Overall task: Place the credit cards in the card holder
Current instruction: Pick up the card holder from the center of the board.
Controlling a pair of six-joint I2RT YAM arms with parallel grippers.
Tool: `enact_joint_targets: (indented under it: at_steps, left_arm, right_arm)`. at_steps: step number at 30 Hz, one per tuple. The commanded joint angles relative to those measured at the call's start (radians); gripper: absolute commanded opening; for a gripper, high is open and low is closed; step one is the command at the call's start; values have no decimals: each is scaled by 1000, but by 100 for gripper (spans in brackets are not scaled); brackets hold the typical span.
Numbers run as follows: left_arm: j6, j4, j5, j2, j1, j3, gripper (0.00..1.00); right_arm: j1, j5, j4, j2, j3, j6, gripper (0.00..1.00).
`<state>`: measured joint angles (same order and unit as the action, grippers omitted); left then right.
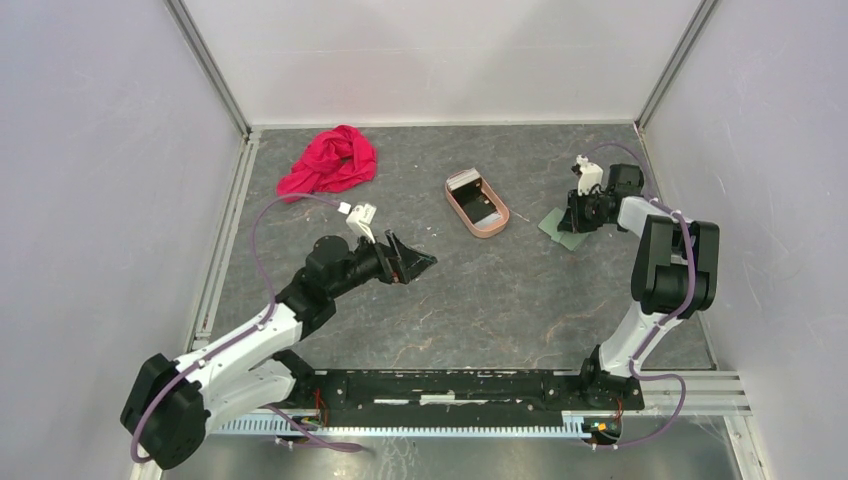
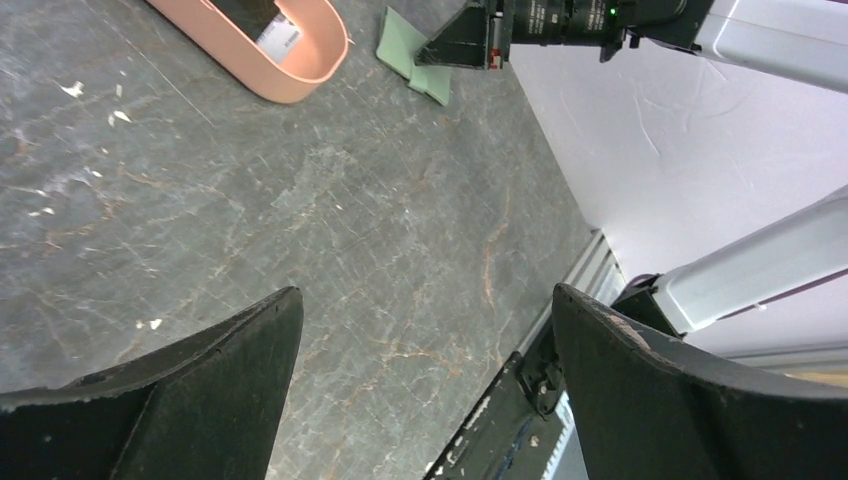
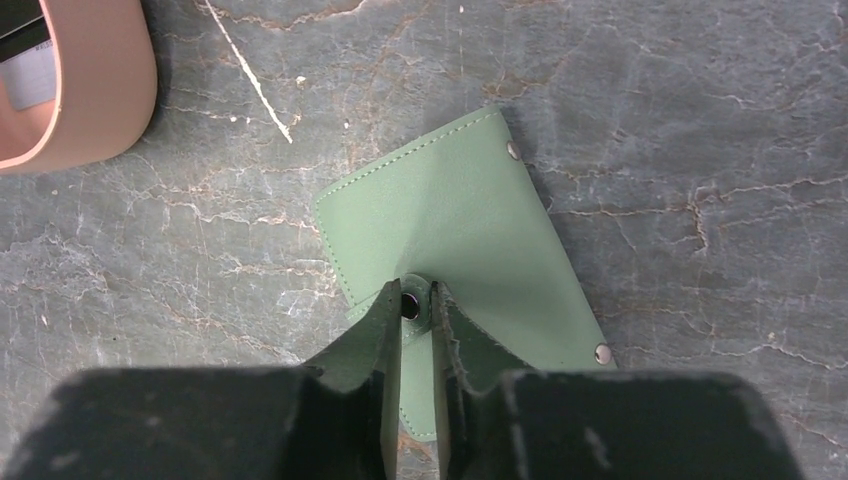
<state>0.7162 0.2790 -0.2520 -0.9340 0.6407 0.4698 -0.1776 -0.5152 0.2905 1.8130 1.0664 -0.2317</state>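
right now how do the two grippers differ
The left gripper is wide open and empty; the right gripper is pinched shut on the green wallet. The left gripper hangs over the table, touching nothing; the right gripper is down at the wallet, near the pink tray. Both have black fingers.

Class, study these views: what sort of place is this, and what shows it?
Probably a robot lab test cell: white walls box in a grey table, and the left arm and right arm are bolted to a rail at its edge.
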Motion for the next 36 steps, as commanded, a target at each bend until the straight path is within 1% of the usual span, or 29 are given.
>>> enact_joint_targets:
  at_steps: [1, 4, 5, 9, 14, 16, 18, 21, 23, 24, 26, 29, 32, 34, 35, 36]
  left_arm:
    - [116, 148, -68, -46, -1, -22, 99]
    - [162, 208, -81, -77, 6, -38, 98]
    - [173, 223, -80, -87, 11, -42, 97]
    - [205, 273, -66, -139, 44, -47, 96]
    - [225, 345, -28, -201, 104, -61, 95]
    - [212, 385, -2, -220, 129, -72, 94]
    - [177, 429, 41, -230, 160, -91, 93]
    - [138, 508, 72, -262, 181, -118, 93]
    - [150, 594, 65, -308, 186, -137, 93]
    - [167, 641, 57, -338, 190, -143, 93]
    - [203, 733, 55, -404, 203, -146, 92]
    - [188, 805, 130, -470, 256, -146, 92]
    - [153, 821, 180, -530, 314, -127, 92]
    - [151, 865, 187, -576, 336, -120, 91]
    - [153, 903, 189, -599, 347, -120, 91]
    - [156, 941, 187, -620, 357, -117, 90]
  right_arm:
    - [14, 6, 90, 5, -59, -11, 13]
    - [13, -22, 79, -28, -85, -22, 1]
    - [14, -29, 66, -47, -105, -23, 0]
    - [13, -104, 17, -143, -180, -37, 0]
    - [13, -283, 22, -309, -278, -118, 0]
    - [16, -367, 69, -378, -310, -201, 0]
    - [35, -434, 169, -434, -337, -337, 0]
    - [107, -499, 284, -508, -383, -526, 0]
    - [163, -534, 310, -556, -414, -606, 0]
    - [172, -555, 328, -574, -417, -646, 0]
    - [222, -612, 390, -596, -394, -740, 0]
    - [252, -713, 544, -574, -344, -931, 0]
    - [272, -759, 778, -509, -283, -1193, 0]
    - [275, -776, 934, -466, -256, -1359, 0]
    - [276, -779, 963, -451, -254, -1393, 0]
    - [276, -780, 964, -446, -258, -1392, 0]
